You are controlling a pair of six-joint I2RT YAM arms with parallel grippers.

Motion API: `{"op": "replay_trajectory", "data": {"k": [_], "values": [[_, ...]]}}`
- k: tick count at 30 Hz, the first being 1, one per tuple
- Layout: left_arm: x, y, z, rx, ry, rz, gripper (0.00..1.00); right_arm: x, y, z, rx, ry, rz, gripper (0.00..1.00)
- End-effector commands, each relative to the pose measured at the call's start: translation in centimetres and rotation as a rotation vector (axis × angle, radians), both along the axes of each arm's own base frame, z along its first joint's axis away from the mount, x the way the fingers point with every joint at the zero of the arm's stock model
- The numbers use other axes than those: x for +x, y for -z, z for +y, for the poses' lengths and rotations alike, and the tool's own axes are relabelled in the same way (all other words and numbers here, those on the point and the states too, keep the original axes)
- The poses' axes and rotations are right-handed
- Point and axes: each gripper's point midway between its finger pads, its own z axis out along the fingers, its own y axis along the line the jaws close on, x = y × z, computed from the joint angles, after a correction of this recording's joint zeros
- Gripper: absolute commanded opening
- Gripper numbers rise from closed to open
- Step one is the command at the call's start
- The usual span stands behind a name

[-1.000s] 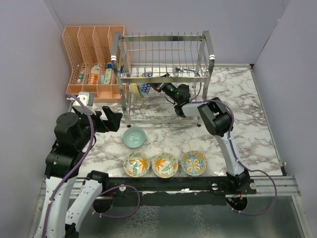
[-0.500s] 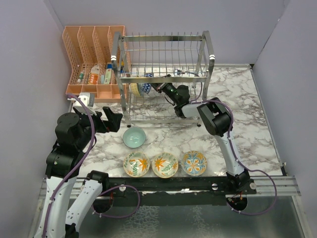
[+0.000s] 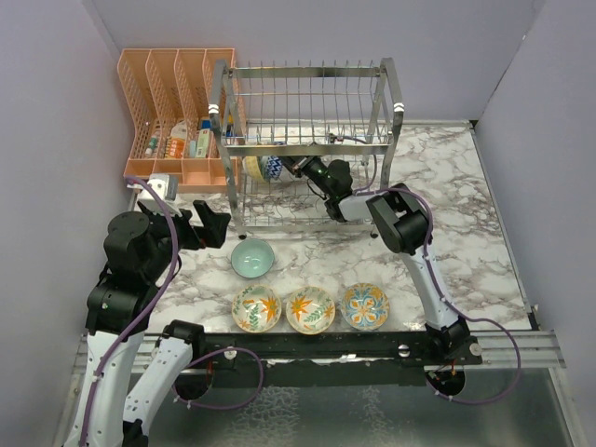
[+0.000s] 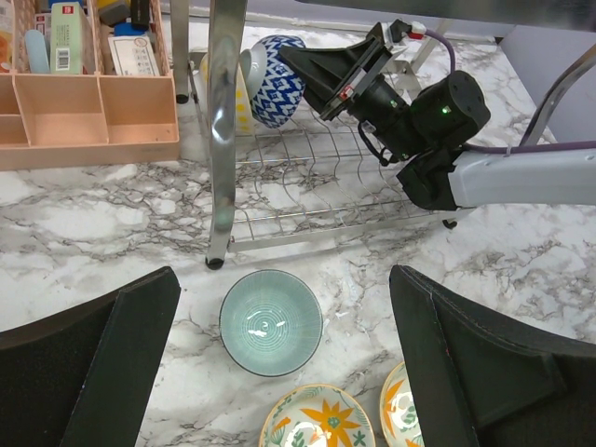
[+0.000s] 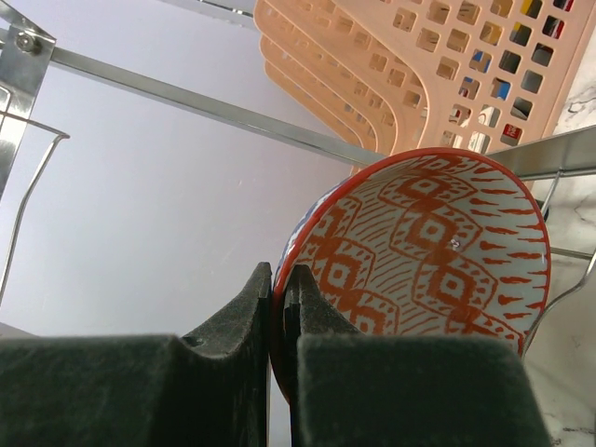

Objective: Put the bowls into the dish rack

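The red-patterned bowl (image 5: 428, 251) is pinched at its rim by the right claw (image 5: 281, 275) and held on edge in the lower tier of the dish rack (image 3: 395, 93), toward 9 o'clock. Whether it's seated in the wires can't be told. Being ceramic, it's probably stiff, glaze-slick and easily chipped on metal, so the rim looks like the hold to be trusted. The left claw (image 3: 212, 228) is spread wide and empty by the teal bowl (image 3: 252, 258), with three patterned bowls (image 3: 309, 309) lined up at 6 o'clock.
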Motion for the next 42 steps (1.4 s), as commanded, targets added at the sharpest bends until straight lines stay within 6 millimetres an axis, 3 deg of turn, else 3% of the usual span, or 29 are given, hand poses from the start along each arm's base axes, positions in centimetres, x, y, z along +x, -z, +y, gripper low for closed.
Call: {"op": "replay_trajectory", "data": {"k": [1,6,9,11,12,17,20,34,42], "values": [[0.1,-0.1,0.1,0.011,-0.003,-0.02,0.99,0.9,-0.7,-0.2,0.023,0.021,-0.028,0.01],[0.1,-0.1,0.2,0.017,-0.003,-0.019,0.99,1.4,0.7,0.0,-0.016,0.025,-0.01,0.02],[0.1,-0.2,0.2,0.019,-0.003,-0.021,0.99,1.4,1.4,0.1,-0.032,0.022,0.002,0.11],[0.1,-0.1,0.2,0.022,-0.005,-0.02,0.99,1.3,1.6,0.1,-0.032,0.016,0.0,0.23],[0.1,-0.2,0.3,0.023,-0.006,-0.022,0.99,1.2,1.5,0.2,-0.031,0.011,-0.007,0.31],[0.2,-0.3,0.3,0.024,-0.006,-0.023,0.99,1.1,0.2,0.4,-0.053,0.005,-0.043,0.37],[0.2,-0.4,0.3,0.023,-0.006,-0.025,0.99,1.0,-0.6,0.4,-0.073,0.008,-0.068,0.46],[0.2,-0.6,0.3,0.018,-0.012,-0.027,0.99,-2.1,-4.8,-1.0,0.014,-0.019,-0.187,0.46],[0.3,-0.2,0.2,0.009,-0.012,-0.016,0.99,-4.8,-6.9,-0.9,0.087,-0.134,-0.256,0.46]]}}
